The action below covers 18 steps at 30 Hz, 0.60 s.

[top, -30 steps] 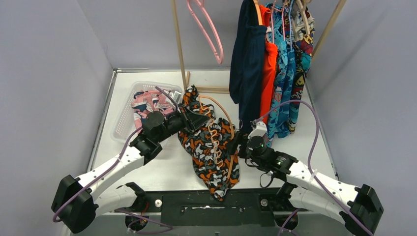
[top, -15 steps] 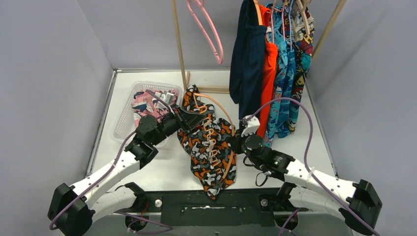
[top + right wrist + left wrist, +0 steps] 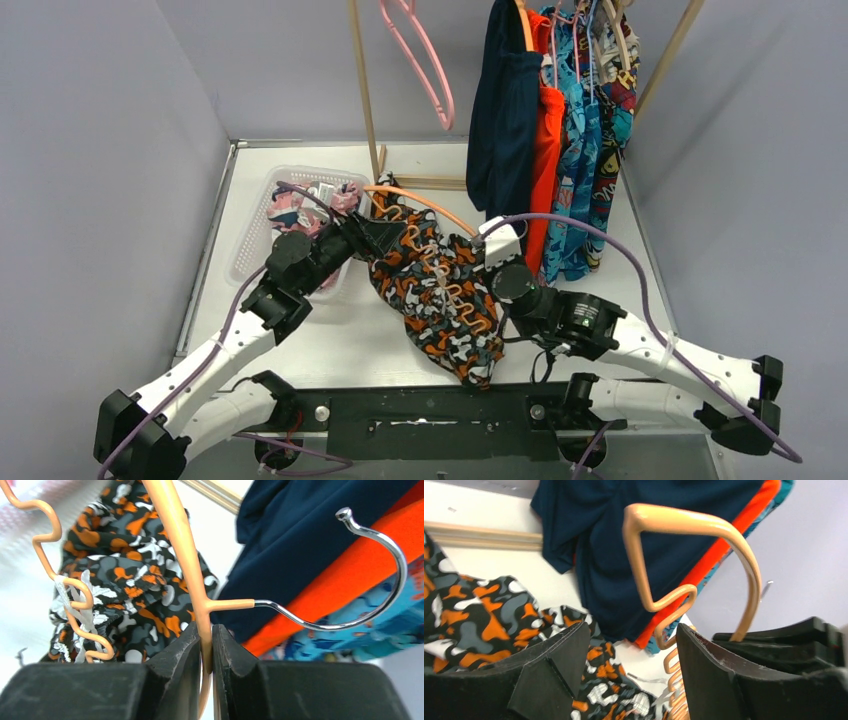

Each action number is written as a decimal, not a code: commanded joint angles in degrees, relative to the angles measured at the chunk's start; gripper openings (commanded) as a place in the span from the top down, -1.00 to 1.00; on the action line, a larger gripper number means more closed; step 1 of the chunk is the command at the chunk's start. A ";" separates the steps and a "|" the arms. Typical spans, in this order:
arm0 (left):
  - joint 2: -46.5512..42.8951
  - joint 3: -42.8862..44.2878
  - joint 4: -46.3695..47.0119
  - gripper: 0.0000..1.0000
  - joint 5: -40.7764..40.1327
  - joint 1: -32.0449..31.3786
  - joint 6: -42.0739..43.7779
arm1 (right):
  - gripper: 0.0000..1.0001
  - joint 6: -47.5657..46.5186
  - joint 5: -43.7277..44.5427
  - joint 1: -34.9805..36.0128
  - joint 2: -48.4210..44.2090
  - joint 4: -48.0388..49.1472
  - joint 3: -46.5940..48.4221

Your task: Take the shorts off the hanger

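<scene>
Closest to the arm bases, the black shorts with orange-white print (image 3: 440, 300) are lying crumpled on the white worktop (image 3: 340, 340), spread diagonally between the two arms. The peach hanger (image 3: 175, 540) is held up above them, its wavy lower bar running over the fabric. A white drawstring is bunched up against the waves. Honestly can't tell if the shorts are actually off it or just draped under it.

The right gripper (image 3: 206, 635) has its jaws pressed together on the hanger's straight bar, pinching it right below where the metal hook branches off. The hook itself sticks out to the side, free in the air.

The left gripper (image 3: 631, 640) is at the far-left end of the shorts, just beside the basket. Its jaws are spread wide and nothing is between them. From the wrist view the hanger's curved end shows in the gap, and part of it drops behind one finger, so I can't say whether it touches.

Further back on the left is a clear plastic basket (image 3: 252, 240) with the pink shorts (image 3: 292, 212) inside.

At the back is a wooden rack (image 3: 362, 90). An empty pink hanger (image 3: 425, 60) hangs from it. To the right the navy shorts (image 3: 505, 120), orange-red shorts (image 3: 546, 150), teal-blue patterned shorts (image 3: 580, 150) and comic print shorts (image 3: 612, 150) hang packed close together.
</scene>
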 commanded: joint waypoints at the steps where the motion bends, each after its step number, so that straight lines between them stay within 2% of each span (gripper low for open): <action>1: 1.45 1.52 -12.03 -0.29 2.72 -0.74 2.09 | 1.00 -4.88 12.37 3.61 4.45 1.95 10.99; 5: 0.60 0.02 -16.98 -0.30 -0.52 -0.67 0.02 | 1.00 -3.69 20.82 3.64 5.71 -2.90 14.37; 9: -2.78 -3.93 -17.55 -0.39 -2.85 -0.59 -1.91 | 1.00 -0.92 19.54 3.57 4.12 -3.91 15.42; 12: -4.57 -3.83 -13.94 -0.51 1.00 -0.48 -0.63 | 1.00 0.29 14.54 3.58 3.44 -2.13 13.90; 14: -4.17 -1.54 -13.12 -0.53 4.92 -0.46 1.33 | 1.00 1.56 14.22 3.57 4.07 -1.40 12.79; 18: -1.16 1.36 -13.00 -0.54 10.24 -0.44 3.11 | 1.00 5.22 22.21 3.58 5.66 0.27 11.91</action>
